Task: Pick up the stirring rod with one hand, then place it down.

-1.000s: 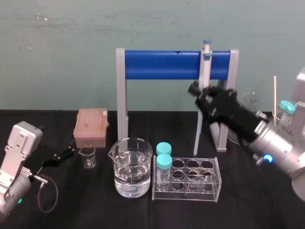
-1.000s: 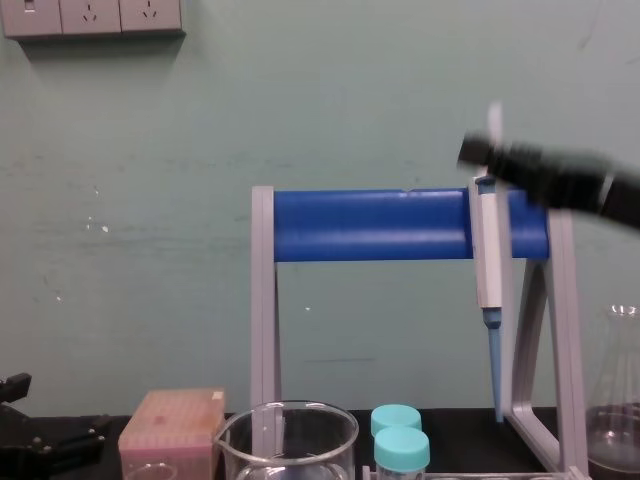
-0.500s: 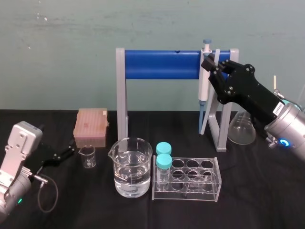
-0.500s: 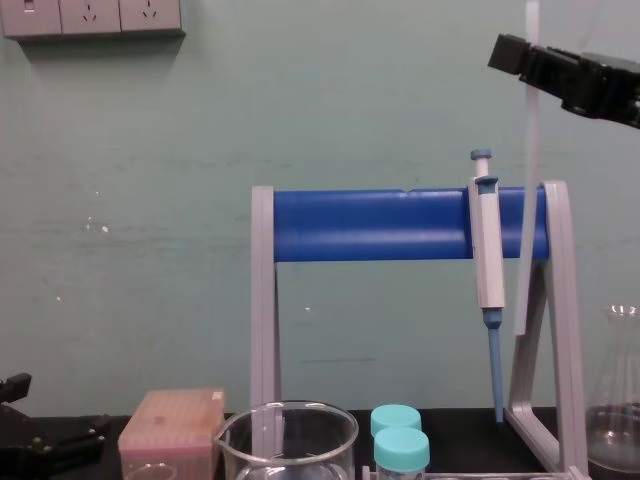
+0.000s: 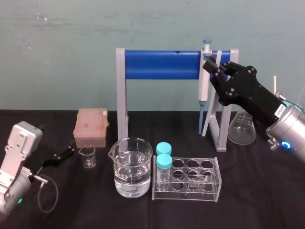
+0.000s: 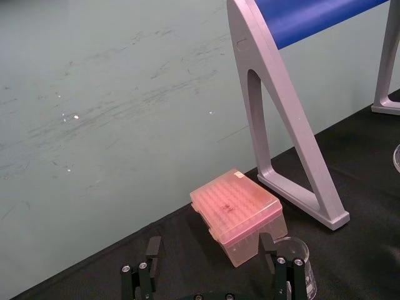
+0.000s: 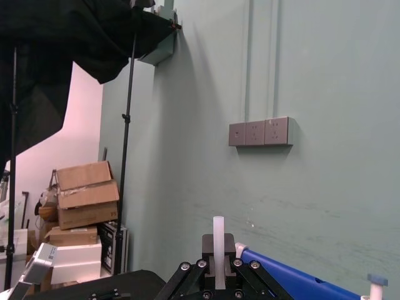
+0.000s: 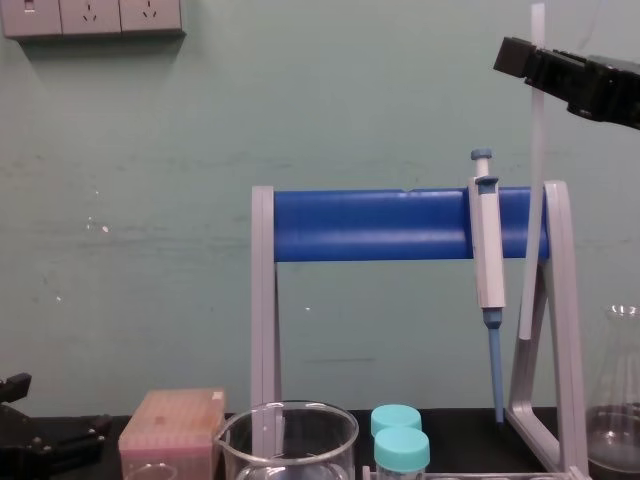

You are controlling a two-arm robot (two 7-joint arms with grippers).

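Note:
The stirring rod (image 5: pixel 211 104) is a thin translucent white stick held nearly upright in the air, just right of the hanging pipette (image 5: pixel 204 76). My right gripper (image 5: pixel 215 67) is shut on its upper part, level with the stand's blue bar. From the chest the rod (image 8: pixel 533 200) runs from above the gripper (image 8: pixel 522 56) down in front of the stand's right leg. In the right wrist view the rod (image 7: pixel 218 234) sticks out past the closed fingers (image 7: pixel 210 267). My left gripper (image 5: pixel 66 153) rests on the table at the far left, its fingers (image 6: pixel 140 275) apart with nothing between them.
A grey stand with a blue bar (image 5: pixel 162 65) carries the pipette. In front of it stand a water-filled beaker (image 5: pixel 130 167) and a clear tube rack (image 5: pixel 188 179) with two teal-capped vials. A pink tip box (image 5: pixel 91 127) and small beaker (image 5: pixel 87 156) sit left, a flask (image 5: pixel 241 128) right.
My right gripper has lifted the rod up and to the right, keeping it nearly upright. It has hardly moved over the last half second. The left arm stayed still.

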